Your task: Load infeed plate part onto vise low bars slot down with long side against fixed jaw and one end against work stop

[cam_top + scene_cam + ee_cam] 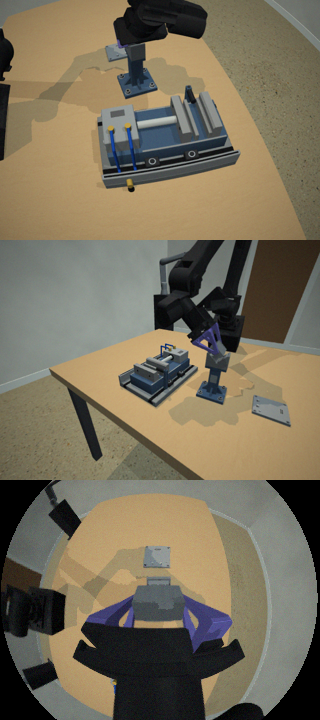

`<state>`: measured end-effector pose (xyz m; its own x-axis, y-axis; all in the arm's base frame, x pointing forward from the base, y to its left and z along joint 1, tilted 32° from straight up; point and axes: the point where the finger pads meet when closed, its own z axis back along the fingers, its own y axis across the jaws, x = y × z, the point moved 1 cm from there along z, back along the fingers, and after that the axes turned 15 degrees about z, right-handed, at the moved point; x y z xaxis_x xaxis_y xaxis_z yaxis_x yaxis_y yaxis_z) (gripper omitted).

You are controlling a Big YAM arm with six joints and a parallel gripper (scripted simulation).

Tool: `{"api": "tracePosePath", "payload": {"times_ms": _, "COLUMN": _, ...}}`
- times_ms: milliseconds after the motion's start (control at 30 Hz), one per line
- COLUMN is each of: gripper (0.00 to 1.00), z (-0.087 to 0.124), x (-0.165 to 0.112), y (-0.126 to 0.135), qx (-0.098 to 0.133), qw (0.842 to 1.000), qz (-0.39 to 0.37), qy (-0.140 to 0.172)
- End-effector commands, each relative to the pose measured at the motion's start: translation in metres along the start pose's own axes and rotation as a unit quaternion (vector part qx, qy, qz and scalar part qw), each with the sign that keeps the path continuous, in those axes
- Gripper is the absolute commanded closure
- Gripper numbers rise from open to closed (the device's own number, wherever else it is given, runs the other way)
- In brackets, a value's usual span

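Note:
My gripper (212, 345) with purple fingers is shut on the grey part (219, 347) and holds it tilted in the notch of the V-block (216, 361), which stands on a blue post and base. In the wrist view the part (158, 604) sits between the purple fingers. In the top view the arm hides the part; only the V-block's post (136, 65) shows below it. The vise (165, 129) stands open, with the two low bars (197, 117) between the jaws empty, the fixed jaw (210, 113) at the right and the work stop (190, 95) at the far end.
The empty grey infeed plate (271, 409) lies on the table beyond the V-block; it also shows in the wrist view (158, 558). The air cylinder block (119, 126) with blue hoses sits at the vise's left end. The robot base stands at the table's back.

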<state>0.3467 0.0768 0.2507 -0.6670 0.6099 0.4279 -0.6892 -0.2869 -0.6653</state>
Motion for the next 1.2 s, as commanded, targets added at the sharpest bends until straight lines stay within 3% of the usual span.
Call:
{"api": "tracePosePath", "payload": {"times_ms": 0, "gripper": 1.0, "z": -0.0077, "x": -0.0004, "y": -0.0027, "qx": 0.002, "qw": 1.0, "qz": 0.002, "qy": -0.006}}
{"api": "tracePosePath", "payload": {"times_ms": 1167, "gripper": 1.0, "z": -0.0157, "x": -0.0089, "y": -0.0002, "qx": 0.002, "qw": 1.0, "qz": 0.002, "qy": -0.005}}
